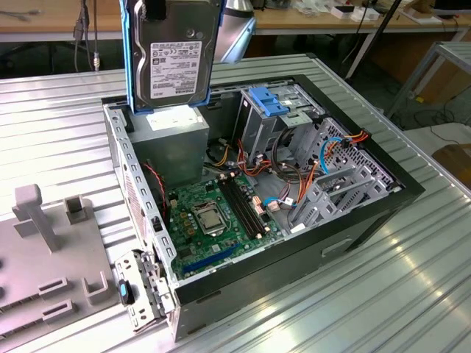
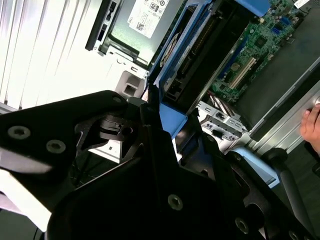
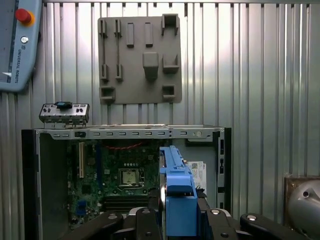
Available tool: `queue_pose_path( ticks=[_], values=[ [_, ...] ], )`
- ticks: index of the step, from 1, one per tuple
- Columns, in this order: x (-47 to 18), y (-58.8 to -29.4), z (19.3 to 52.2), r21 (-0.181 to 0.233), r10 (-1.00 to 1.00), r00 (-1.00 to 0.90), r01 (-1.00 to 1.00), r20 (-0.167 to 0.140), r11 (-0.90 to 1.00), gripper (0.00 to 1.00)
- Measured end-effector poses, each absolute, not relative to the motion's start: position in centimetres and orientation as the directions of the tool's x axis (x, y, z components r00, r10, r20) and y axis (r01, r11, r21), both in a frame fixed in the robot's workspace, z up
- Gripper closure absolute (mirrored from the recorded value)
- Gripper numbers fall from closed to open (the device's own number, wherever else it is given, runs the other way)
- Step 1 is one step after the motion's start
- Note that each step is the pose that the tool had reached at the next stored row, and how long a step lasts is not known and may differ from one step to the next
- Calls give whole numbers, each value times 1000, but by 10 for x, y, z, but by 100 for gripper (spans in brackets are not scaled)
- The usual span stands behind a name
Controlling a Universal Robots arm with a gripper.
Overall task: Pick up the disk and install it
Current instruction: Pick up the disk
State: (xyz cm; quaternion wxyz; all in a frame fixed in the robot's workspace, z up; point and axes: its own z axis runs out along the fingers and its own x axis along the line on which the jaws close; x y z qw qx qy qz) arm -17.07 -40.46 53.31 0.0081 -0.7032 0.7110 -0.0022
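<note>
The disk (image 1: 173, 62), a silver-grey drive with a white printed label and blue side rails, hangs upright in the air over the back corner of the open computer case (image 1: 353, 220) in the exterior view. My gripper (image 1: 156, 7) holds it from above, shut on its upper edge. In the first wrist view the disk's blue rail (image 3: 177, 185) stands edge-on between my black fingers (image 3: 220, 222), above the motherboard. In the second wrist view the disk's dark edge (image 2: 200, 55) runs away from my gripper (image 2: 170, 132).
Below the disk sits the grey power-supply box (image 1: 173, 143). A metal drive cage with a blue latch (image 1: 268, 103) stands beside it, next to cables. A grey fixture plate (image 1: 51, 257) lies at the exterior view's left. A hand (image 2: 312, 125) rests near the case.
</note>
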Motion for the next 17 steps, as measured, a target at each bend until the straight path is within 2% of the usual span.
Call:
queue_pose_path(
  ticks=[17],
  values=[
    [-158,-406,533,-14,-1000,-15,-1000,-8,15,63]
  ],
)
